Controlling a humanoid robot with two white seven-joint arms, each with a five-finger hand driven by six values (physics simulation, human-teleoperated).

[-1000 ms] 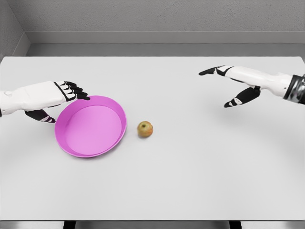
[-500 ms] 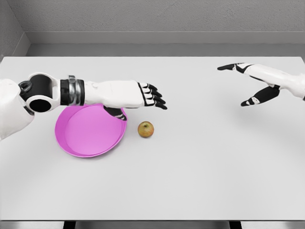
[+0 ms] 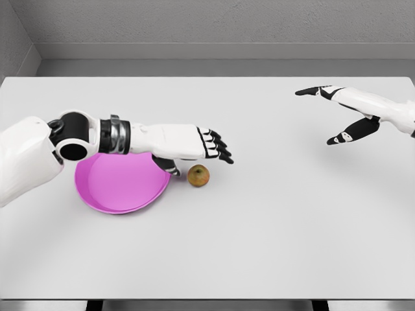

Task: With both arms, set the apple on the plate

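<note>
Apple [image 3: 198,175]: round, yellow-red, long axis not discernible, on matte white bench [image 3: 259,227] just beside smooth round pink plate [image 3: 117,188]. Left hand [image 3: 194,142]: fingers extended, empty, above apple. Right hand [image 3: 340,113]: fingers spread, empty, well apart.

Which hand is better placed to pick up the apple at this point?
Left. The left hand hovers with open fingers just above and behind the apple, which lies beside the pink plate. The right hand, also open, is far off toward the table's right edge.
</note>
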